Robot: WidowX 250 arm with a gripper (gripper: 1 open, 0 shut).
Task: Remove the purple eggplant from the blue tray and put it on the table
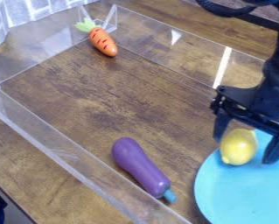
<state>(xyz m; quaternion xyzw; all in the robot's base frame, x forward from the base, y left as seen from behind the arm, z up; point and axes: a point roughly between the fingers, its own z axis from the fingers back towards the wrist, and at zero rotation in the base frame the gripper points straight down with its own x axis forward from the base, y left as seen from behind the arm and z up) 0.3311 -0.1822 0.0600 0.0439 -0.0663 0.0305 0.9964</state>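
The purple eggplant [138, 164] was found on the table [101, 103], near the rim of the blue tray [240, 194]. The fingers of the gripper [247, 150] were observed spread and released, positioned about the lemon [239, 146] at the tray; no firm grasp is evidenced

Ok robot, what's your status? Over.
Gripper open around the lemon. Eggplant on table, off the blue tray. Nothing touching eggplant. Over.

blue tray [240, 197] and black robot arm [261, 96] both cut off at the right edge
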